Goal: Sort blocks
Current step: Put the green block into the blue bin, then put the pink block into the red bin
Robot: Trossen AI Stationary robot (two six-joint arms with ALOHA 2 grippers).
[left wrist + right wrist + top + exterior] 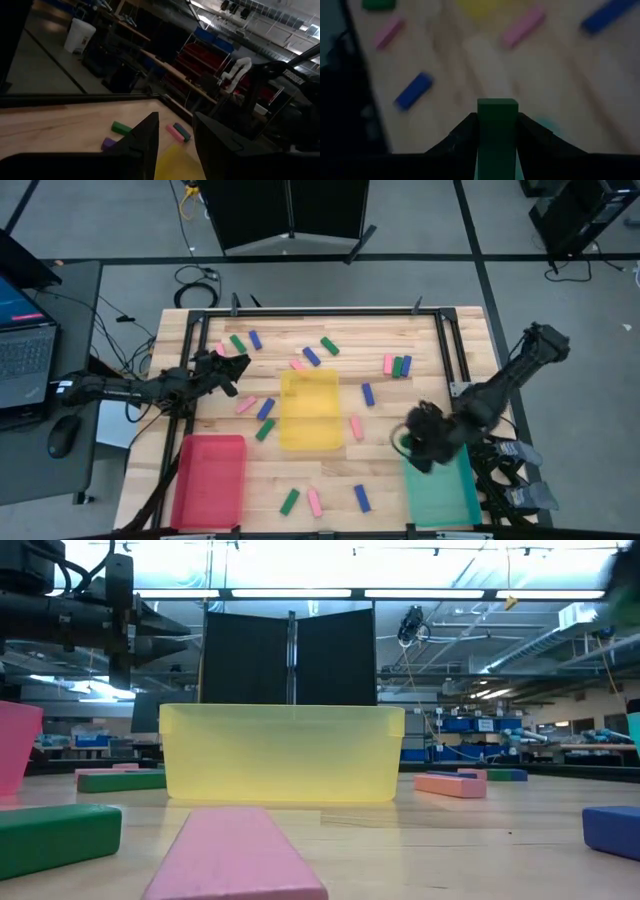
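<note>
In right gripper (497,131): one green block (497,125)

blocks (311,356) — pink, green, blue | trays — red (209,480), yellow (310,410), teal (440,492)

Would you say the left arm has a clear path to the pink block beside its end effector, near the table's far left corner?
Probably yes. The left end effector is open and empty, the pink block lies just beyond it, and nothing stands between them. The green block next to it is close, so a grasp might nudge it.
</note>
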